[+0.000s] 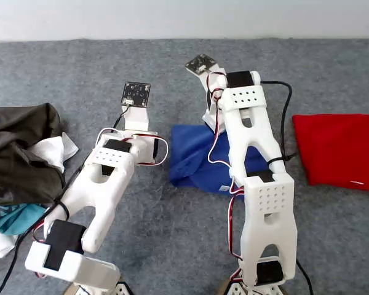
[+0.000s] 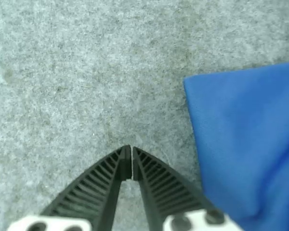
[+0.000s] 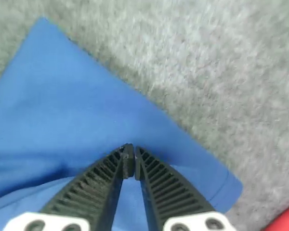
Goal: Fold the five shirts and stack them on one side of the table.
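— What lies farthest left of the blue shirt (image 1: 194, 161)?

— A loose heap of shirts (image 1: 21, 166), well apart from it at the edge of the grey table (image 1: 172, 246). An olive shirt (image 1: 18, 138) is on top, a white shirt (image 1: 52, 150) pokes out on the side facing the blue shirt, and a teal shirt (image 1: 12, 218) shows at the heap's near end.

— And the left gripper (image 2: 131, 163)?

— It sits over bare table just beside the blue shirt's left edge, not touching the cloth. Its jaws are pressed together with nothing between them.

— How does the blue shirt itself lie?

— It is folded but a bit rumpled, in the middle of the table. Part of it is under the right arm (image 1: 258, 160).

— The right gripper (image 3: 131, 161)?

— It is right above the blue shirt, near one of its corners. The jaws are closed tip to tip. I cannot tell whether any fabric is pinched.

— Anything to the right of the blue shirt?

— A red shirt (image 1: 338, 150), folded flat, clearly apart from it at the table's right side.
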